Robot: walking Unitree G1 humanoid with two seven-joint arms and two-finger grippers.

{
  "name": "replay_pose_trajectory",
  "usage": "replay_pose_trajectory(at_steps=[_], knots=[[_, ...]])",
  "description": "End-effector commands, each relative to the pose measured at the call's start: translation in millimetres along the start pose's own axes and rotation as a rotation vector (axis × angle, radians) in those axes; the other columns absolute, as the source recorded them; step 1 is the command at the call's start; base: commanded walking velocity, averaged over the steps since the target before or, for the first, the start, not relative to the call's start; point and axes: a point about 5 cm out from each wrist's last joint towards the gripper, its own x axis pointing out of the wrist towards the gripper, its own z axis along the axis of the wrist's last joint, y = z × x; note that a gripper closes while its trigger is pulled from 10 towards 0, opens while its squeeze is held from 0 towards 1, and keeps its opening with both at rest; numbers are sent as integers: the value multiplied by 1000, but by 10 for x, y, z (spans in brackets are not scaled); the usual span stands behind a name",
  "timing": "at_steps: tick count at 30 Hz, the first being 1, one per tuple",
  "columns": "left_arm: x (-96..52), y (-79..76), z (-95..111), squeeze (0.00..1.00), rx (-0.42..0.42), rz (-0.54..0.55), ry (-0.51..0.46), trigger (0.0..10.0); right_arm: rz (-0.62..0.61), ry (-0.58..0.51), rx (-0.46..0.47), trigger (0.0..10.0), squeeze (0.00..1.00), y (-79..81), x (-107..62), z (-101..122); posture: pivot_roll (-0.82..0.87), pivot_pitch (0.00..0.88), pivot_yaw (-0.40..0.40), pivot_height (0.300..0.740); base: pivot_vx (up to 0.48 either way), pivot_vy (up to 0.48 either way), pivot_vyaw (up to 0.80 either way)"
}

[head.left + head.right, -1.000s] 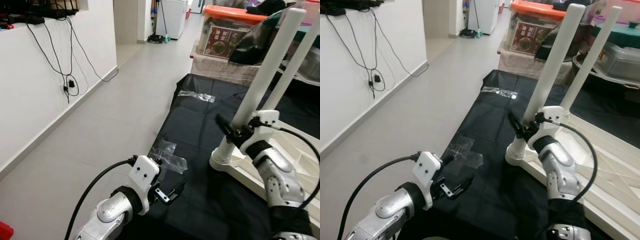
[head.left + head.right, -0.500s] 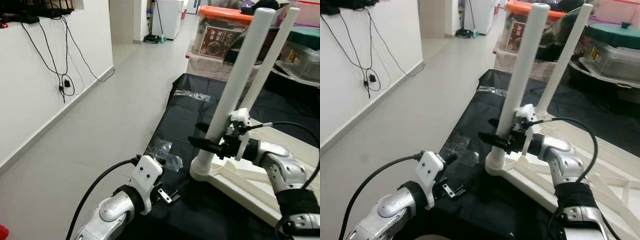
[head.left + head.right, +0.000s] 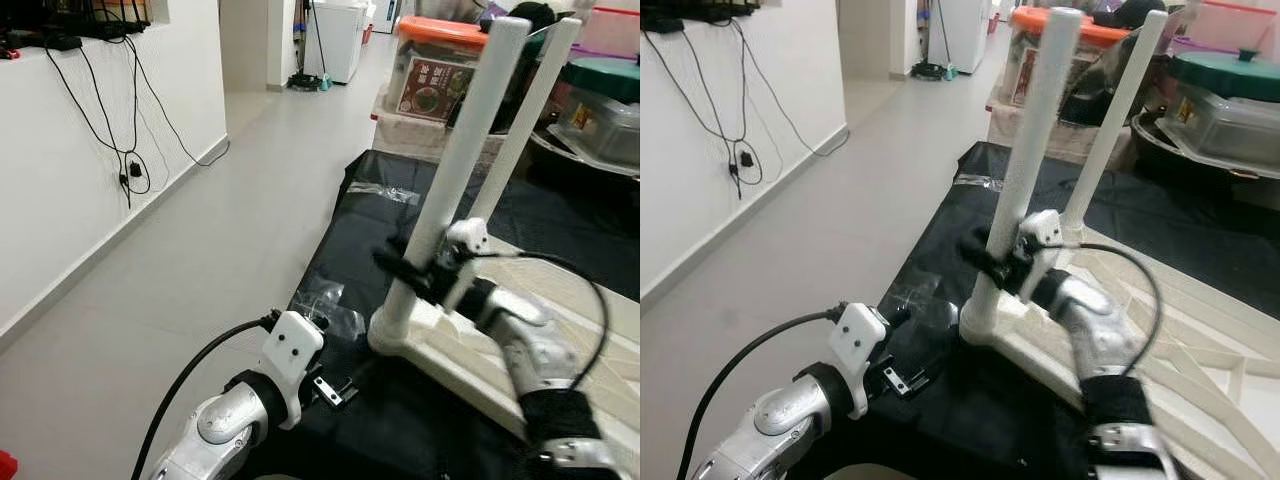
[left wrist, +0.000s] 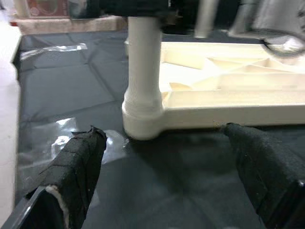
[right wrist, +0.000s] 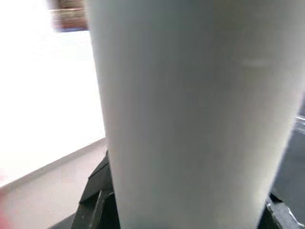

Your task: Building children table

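Meanwhile right pincer (image 3: 405, 268) has stayed at about the same height on near leg (image 3: 455, 160).

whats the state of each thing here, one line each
near table leg: upright, seated in the corner socket, gripped low down
far table leg: upright in its socket, not held
table top: upside down on the black sheet
right end effector: shut around the near table leg
left end effector: open, empty, low over the sheet, facing the leg's base
orange-lidded storage box: lid on
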Motion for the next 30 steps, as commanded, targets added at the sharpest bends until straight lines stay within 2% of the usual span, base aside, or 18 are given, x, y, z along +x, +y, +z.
replay_pose_trajectory(at_steps=[1, 3, 5, 11, 12, 13, 14, 15, 17, 19, 20, 21, 22, 26, 27, 28, 29, 30], knots=[[-7, -8, -5, 0, 2, 0, 1, 10000, -507, -15, 42, 0, 0, -439, -237, -57, 200, 0, -102, 740, 0, 0, 0], [-5, -11, -4, 0, -1, 1, 0, 10000, -805, -75, 63, 0, 0, -506, -465, -78, 200, 0, -102, 740, 0, 0, 0], [-5, -11, -4, 0, -1, 1, 0, 10000, -805, -75, 63, 0, 0, -506, -465, -78, 200, 0, -102, 740, 0, 0, 0], [-4, -5, -5, 0, -3, 6, 0, 10000, -970, -89, 136, 0, 0, -311, -548, -174, 207, 0, -102, 740, 0, 0, 0], [-6, -1, -5, 0, -3, 8, 0, 10000, -950, -81, 153, 1569, 0, -230, -491, -194, 207, 0, -102, 740, 0, 0, 0], [-6, -1, -5, 0, -3, 8, 0, 10000, -950, -81, 153, 1569, 0, -230, -491, -194, 207, 0, -102, 740, 0, 0, 0], [-8, 1, -6, 0, -4, 9, 0, 10000, -906, -85, 134, 10000, 71, -153, -421, -180, 208, 0, -105, 740, 0, 0, 0], [-9, 5, -6, 0, -4, 11, 1, 10000, -844, -96, 115, 10000, 1000, -88, -357, -161, 208, 0, -105, 740, 0, 0, 0], [-11, 8, -7, 0, -5, 13, 1, 10000, -748, -109, 92, 10000, 1000, -25, -278, -146, 208, 0, -105, 740, 0, 0, 0], [-11, 8, -7, 0, -5, 13, 1, 10000, -748, -109, 92, 10000, 1000, -25, -278, -146, 208, 0, -105, 740, 0, 0, 0], [-12, 8, -7, 0, -5, 14, 1, 10000, -732, -134, 48, 10000, 722, -22, -267, -113, 208, 0, -105, 740, 0, 0, 0], [-12, 8, -7, 0, -5, 14, 1, 10000, -732, -134, 48, 10000, 722, -22, -267, -113, 208, 0, -105, 740, 0, 0, 0], [-11, 6, -4, 0, -5, 14, 0, 10000, -593, -190, 32, 10000, 0, 12, -226, -56, 204, 0, -104, 740, 0, 0, 0], [-10, 6, -4, 0, -5, 14, 0, 10000, -559, -203, 31, 10000, 0, 25, -218, -42, 204, 0, -104, 740, 0, 0, 0], [-9, 5, -3, 0, -4, 13, 0, 10000, -406, -176, 56, 10000, 0, 6, -215, -37, 204, 0, -104, 740, 0, 0, 0], [-9, 5, -3, 0, -4, 13, 0, 10000, -406, -176, 56, 10000, 0, 6, -215, -37, 204, 0, -104, 740, 0, 0, 0], [-8, 1, -3, 0, -3, 12, -1, 10000, -239, -146, 66, 10000, 0, -19, -233, -18, 204, 0, -104, 740, 0, 0, 0], [-8, 1, -3, 0, -3, 12, -1, 10000, -239, -146, 66, 10000, 0, -19, -233, -18, 204, 0, -104, 740, 0, 0, 0]])
